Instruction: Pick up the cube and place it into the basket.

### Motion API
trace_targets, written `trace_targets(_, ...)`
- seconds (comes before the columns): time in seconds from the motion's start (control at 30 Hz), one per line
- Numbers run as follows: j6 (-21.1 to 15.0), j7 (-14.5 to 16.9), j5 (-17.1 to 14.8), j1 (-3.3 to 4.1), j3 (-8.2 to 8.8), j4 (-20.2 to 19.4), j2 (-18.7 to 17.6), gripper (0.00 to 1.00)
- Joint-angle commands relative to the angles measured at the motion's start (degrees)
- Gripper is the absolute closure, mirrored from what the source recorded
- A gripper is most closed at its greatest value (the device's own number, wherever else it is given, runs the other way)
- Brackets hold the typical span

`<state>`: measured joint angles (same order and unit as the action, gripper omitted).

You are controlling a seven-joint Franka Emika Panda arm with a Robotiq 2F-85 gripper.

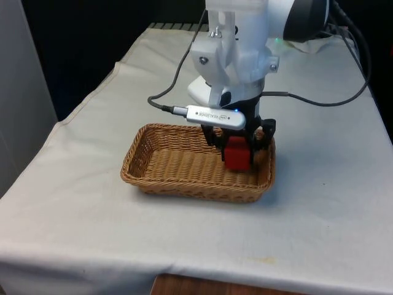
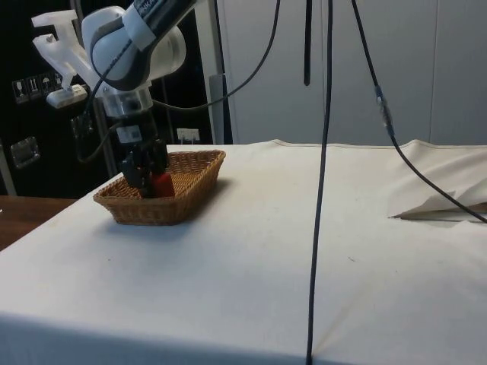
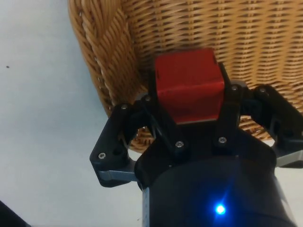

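White-clothed table [image 1: 331, 184], wicker basket [image 1: 166, 169], tool [image 1: 238, 142] gripping red cube [image 1: 237, 153]

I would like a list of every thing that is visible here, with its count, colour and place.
cube: one, red, between the claw's fingers, inside the basket at its end on the front view's right, low over the floor.
basket: one, tan wicker, rectangular, on the cloth near the table's middle.
cloth: one, white, covering the table.
cables: several, black, hanging in front of the side view and looping through the air beside the arm.
arm: one, white, reaching down over the basket.
claw: one, black, shut on the cube, lowered into the basket.
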<state>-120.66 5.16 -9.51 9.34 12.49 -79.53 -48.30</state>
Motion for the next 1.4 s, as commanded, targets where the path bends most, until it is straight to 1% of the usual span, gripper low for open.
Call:
trace_targets(0.0, -0.29, 0.17, -0.34, -0.17, -0.23, 0.29, -0.4, 0.99)
trace_targets(0.13, -0.63, 0.17, -0.34, -0.17, -0.23, 0.29, -0.92, 0.99)
trace_targets(0.17, -0.46, 0.0, 0.0, 0.0, 0.0, 0.0, -0.63, 0.99)
trace_targets(0.2, -0.74, 0.17, -0.34, -0.17, -0.23, 0.29, -1.03, 0.99)
trace_targets(0.37, -1.03, 0.11, -0.34, -0.17, -0.23, 0.23, -1.49, 0.99)
trace_targets(0.5, -0.92, 0.0, -0.06, 0.0, 0.0, 0.0, -1.32, 0.99)
trace_targets(0.53, -1.03, 0.06, -0.23, -0.11, -0.11, 0.11, -1.43, 0.99)
trace_targets(0.73, -0.97, 0.0, -0.11, 0.0, 0.0, 0.06, -1.32, 0.99)
trace_targets(1.37, -0.92, 0.0, -0.11, 0.0, 0.06, 0.0, -1.32, 0.99)
